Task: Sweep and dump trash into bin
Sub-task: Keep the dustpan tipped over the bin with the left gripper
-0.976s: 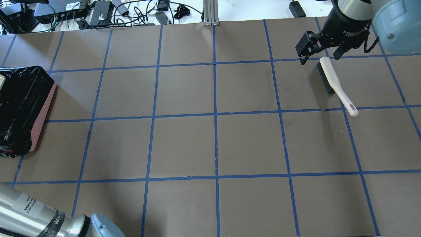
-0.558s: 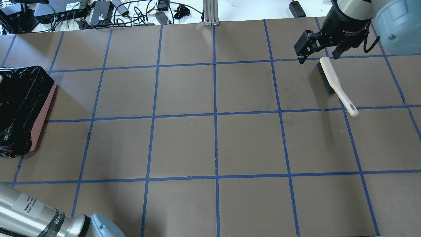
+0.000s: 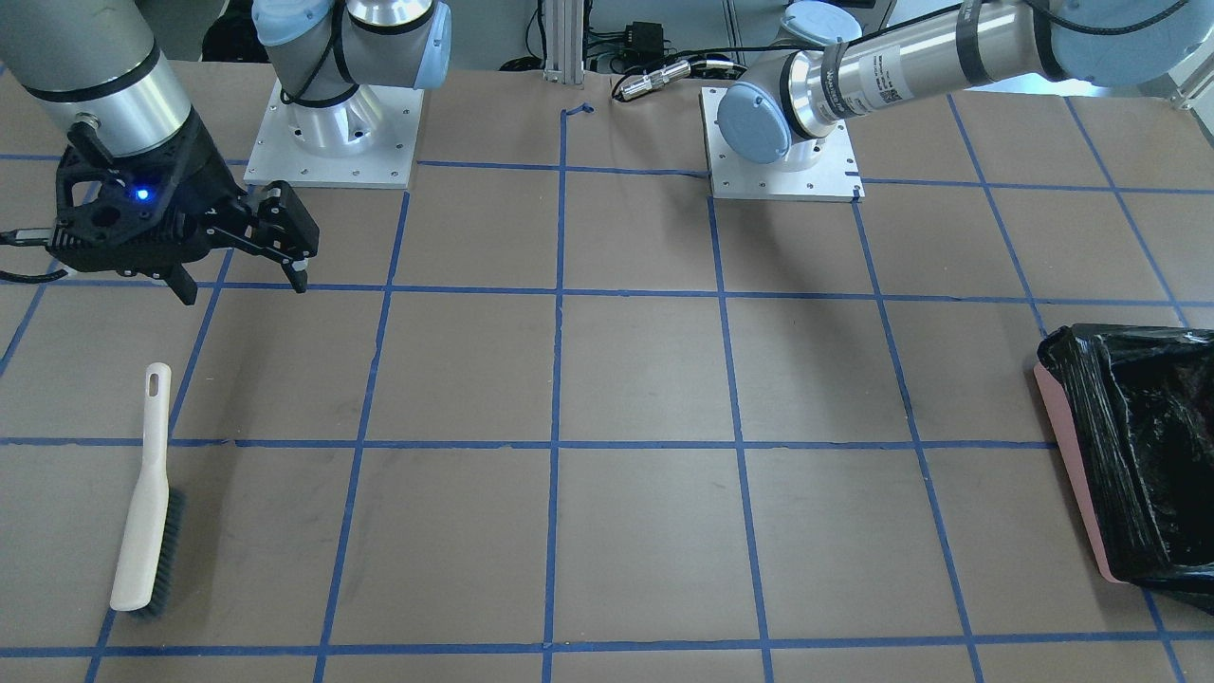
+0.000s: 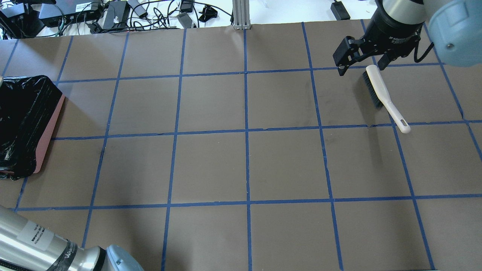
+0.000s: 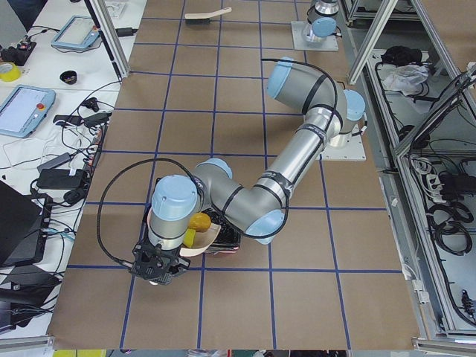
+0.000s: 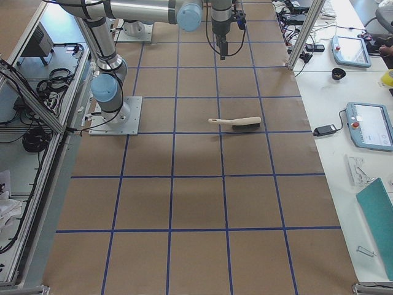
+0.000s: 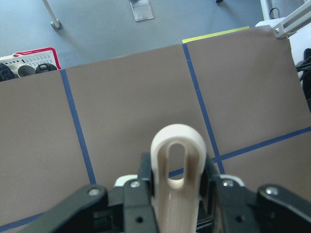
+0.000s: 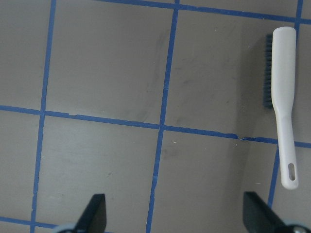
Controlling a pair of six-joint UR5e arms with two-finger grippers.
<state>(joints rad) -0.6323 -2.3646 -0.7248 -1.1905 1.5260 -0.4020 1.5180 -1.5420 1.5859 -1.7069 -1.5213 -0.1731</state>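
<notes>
At the bin (image 4: 26, 113), unseen from overhead, left gripper (image 7: 178, 177) clamps the dustpan (image 7: 177, 133); right gripper (image 4: 360, 68) gapes empty.

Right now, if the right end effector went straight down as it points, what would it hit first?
Probably bare table, not the brush, which lies off to one side; height is unclear.

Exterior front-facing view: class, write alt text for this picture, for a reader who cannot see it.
The right gripper hangs open over a brown table gridded with blue tape, at picture left; a cream brush lies on the table nearer the camera. A pink, black-lined bin sits at the right edge.
</notes>
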